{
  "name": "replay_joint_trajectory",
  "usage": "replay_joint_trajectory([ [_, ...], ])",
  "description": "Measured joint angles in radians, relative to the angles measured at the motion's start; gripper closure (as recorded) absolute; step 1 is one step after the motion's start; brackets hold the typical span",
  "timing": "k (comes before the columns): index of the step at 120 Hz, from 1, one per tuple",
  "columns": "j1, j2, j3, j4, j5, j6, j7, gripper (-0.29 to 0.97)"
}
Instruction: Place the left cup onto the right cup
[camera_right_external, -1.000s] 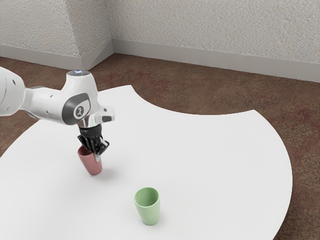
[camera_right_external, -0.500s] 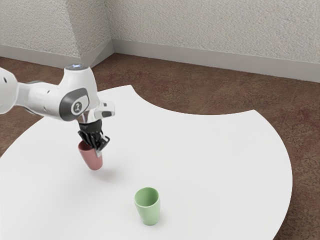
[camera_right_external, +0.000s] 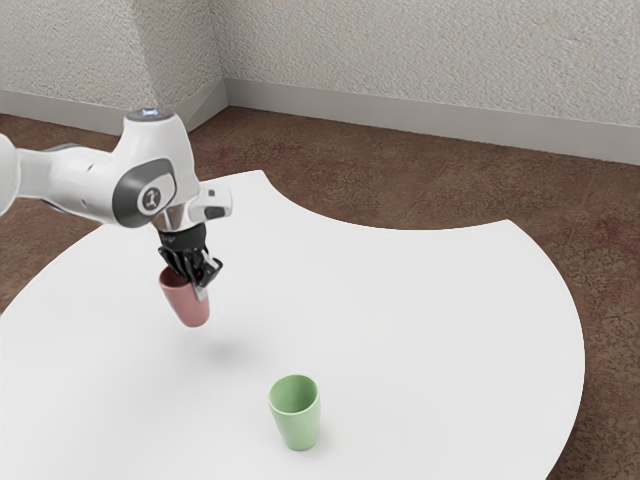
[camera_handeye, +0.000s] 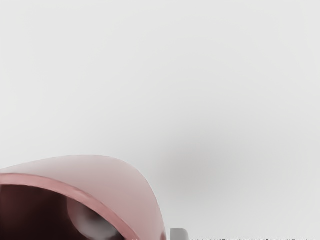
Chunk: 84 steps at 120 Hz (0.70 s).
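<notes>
My black gripper (camera_right_external: 192, 285) is shut on the rim of the red cup (camera_right_external: 188, 303), which hangs tilted above the white table (camera_right_external: 420, 320) with its shadow on the tabletop below. The green cup (camera_right_external: 295, 411) stands upright near the table's front edge, toward the exterior view's right of the red cup and well apart from it. In the wrist view the red cup (camera_handeye: 100, 190) sits close under my hand, its dark inside showing, over bare white tabletop.
The round white table has a curved cut-out edge (camera_right_external: 330, 215) at the back. Brown floor (camera_right_external: 420, 160) and grey textured walls lie beyond. Open tabletop stretches toward the exterior view's right.
The red cup has left the table, rising in my gripper and shifting slightly toward the exterior view's right. The green cup has stayed where it was.
</notes>
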Motion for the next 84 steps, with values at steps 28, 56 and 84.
replay_joint_trajectory([
  [28,-0.03,-0.032,-0.002,0.011,0.005,-0.023,-0.002,0.78],
  [56,-0.072,-0.069,-0.001,0.018,0.02,-0.051,-0.004,0.78],
  [84,-0.148,-0.092,-0.001,0.017,0.022,-0.067,-0.005,0.78],
])
